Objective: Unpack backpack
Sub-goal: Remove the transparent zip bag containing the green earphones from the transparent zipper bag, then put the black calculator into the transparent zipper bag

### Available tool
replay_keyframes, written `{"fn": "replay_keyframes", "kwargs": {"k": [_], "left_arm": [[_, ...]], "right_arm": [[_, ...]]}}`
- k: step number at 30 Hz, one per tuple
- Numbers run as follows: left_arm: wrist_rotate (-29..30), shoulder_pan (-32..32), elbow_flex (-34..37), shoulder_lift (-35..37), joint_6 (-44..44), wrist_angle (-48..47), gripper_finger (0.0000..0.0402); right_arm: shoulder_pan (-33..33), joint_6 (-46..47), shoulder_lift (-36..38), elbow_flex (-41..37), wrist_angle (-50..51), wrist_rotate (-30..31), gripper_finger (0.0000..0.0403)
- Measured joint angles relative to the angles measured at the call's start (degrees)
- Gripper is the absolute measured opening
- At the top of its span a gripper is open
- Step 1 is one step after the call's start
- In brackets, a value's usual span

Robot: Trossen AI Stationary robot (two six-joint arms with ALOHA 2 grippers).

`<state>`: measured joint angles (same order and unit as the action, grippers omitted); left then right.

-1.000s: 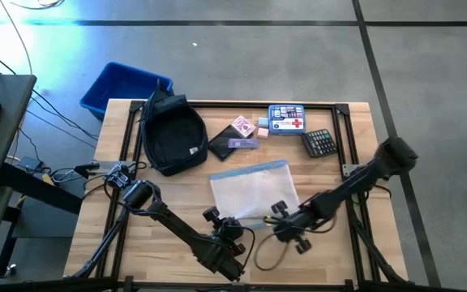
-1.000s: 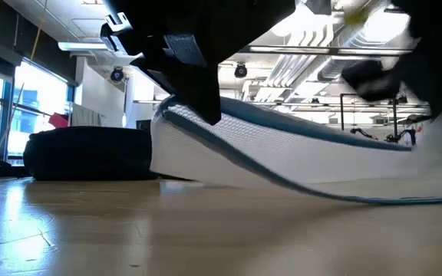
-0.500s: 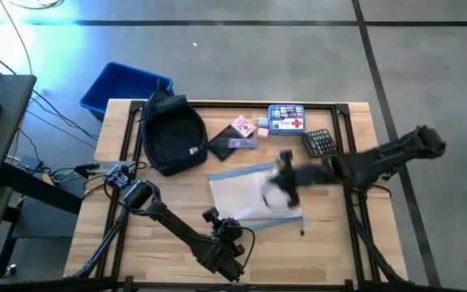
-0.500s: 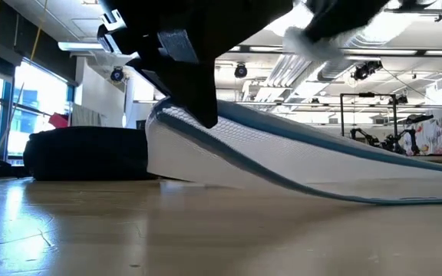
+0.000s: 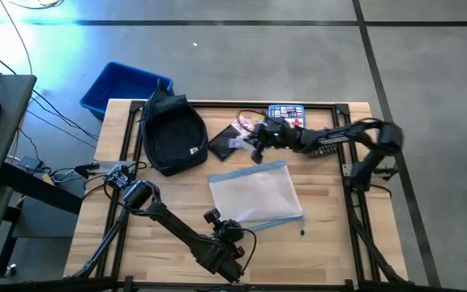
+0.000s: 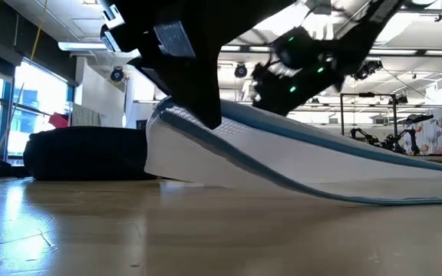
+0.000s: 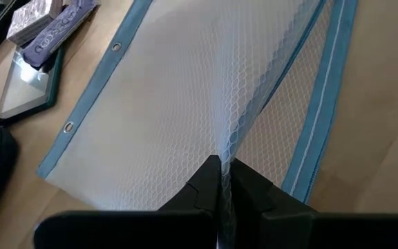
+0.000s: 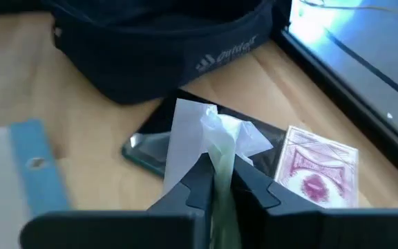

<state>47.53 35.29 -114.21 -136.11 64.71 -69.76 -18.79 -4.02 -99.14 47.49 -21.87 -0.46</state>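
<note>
the tabletop [image 5: 331, 243] was pale wood planks with a smooth satin finish. the backpack [image 5: 173, 134] was matt navy cloth. the mesh pouch [image 5: 256, 191] was white netting edged in blue fabric tape. the right tool [image 8: 216, 181] pinched crinkled clear plastic wrap [image 8: 216, 131].

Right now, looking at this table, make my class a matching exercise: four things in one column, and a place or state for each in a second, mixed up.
Things:
1. backpack
2. mesh pouch
3. blue bin
4. calculator

Places or states:
A. off the table, beyond its far left corner
B. pinched by the left gripper
C. far left of the table
D. far right, under the right arm

Pairs: 1-C, 2-B, 3-A, 4-D
</note>
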Motion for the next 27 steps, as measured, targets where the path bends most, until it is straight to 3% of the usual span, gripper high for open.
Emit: {"fn": "replay_keyframes", "kwargs": {"k": [5,11,18,23,27], "left_arm": [[0.11,-0.02,0.02,0.00,-0.02,0.24,0.0000],[0.06,-0.02,0.02,0.00,0.02,0.30,0.0000],[-0.49,0.11,0.02,0.00,0.21,0.80,0.0000],[-0.55,0.35,0.02,0.00,0.81,0.83,0.0000],[-0.62,0.35,0.02,0.00,0.74,1.13,0.0000]], "right_arm": [[-0.46,0.62,-6.86,6.39,2.13,0.66,0.0101],[-0.28,-1.12,-4.02,9.57,5.66,0.60,0.0192],[3.06,-6.72,11.13,6.67,14.55,0.79,0.0223],[11.54,-6.82,26.11,-0.58,24.73,0.95,0.0224],[21.54,-0.97,37.76,-11.70,24.65,1.03,0.0224]]}}
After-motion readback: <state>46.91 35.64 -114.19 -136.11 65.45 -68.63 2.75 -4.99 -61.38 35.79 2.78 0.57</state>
